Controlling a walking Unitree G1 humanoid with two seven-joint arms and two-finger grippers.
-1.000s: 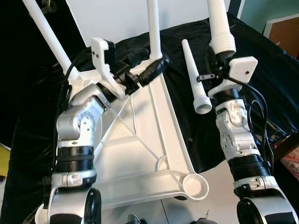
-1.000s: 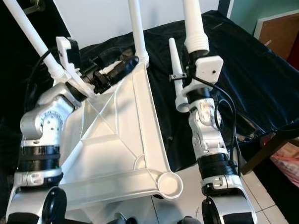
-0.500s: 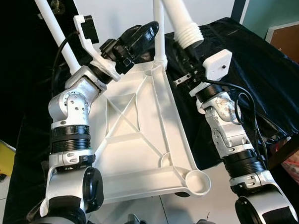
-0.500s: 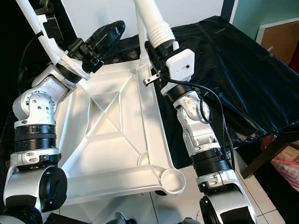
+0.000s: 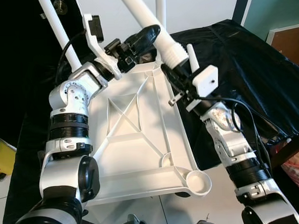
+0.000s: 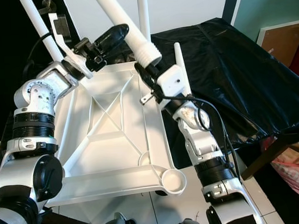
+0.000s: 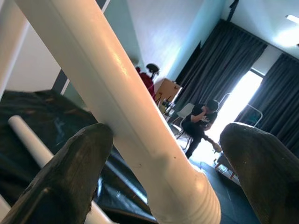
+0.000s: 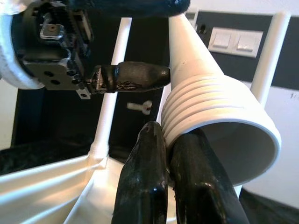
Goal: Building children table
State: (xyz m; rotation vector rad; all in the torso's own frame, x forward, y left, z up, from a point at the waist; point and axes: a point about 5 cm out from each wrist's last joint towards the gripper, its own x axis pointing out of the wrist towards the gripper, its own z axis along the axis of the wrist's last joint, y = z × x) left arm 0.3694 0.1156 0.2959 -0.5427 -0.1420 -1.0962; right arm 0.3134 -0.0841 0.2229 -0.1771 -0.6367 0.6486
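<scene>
The white table top (image 5: 141, 142) lies upside down, with two white legs standing in its far corners (image 5: 59, 29) (image 5: 159, 5). My right gripper (image 5: 171, 74) is shut on the ribbed end of a third white leg (image 5: 140, 13). This leg slants up and to the left over the table top's far edge. In the right wrist view the fingers (image 8: 187, 177) pinch the ribbed rim (image 8: 219, 126). My left gripper (image 5: 153, 32) is open. In the left wrist view its fingers (image 7: 70, 177) stand on either side of that leg, one touching it. A fourth leg (image 5: 190, 55) lies loose on the black cloth.
Black cloth (image 5: 246, 63) covers the surface under and to the right of the table top. An empty round socket (image 5: 197, 182) sits at the near right corner. A brown board (image 5: 290, 36) stands far right, a yellow object (image 5: 0, 158) at left. A person (image 7: 201, 123) sits far off.
My right gripper has swung the held leg from upright to slanting left, across to the left gripper. The left gripper has risen and its fingers now stand around the leg.
</scene>
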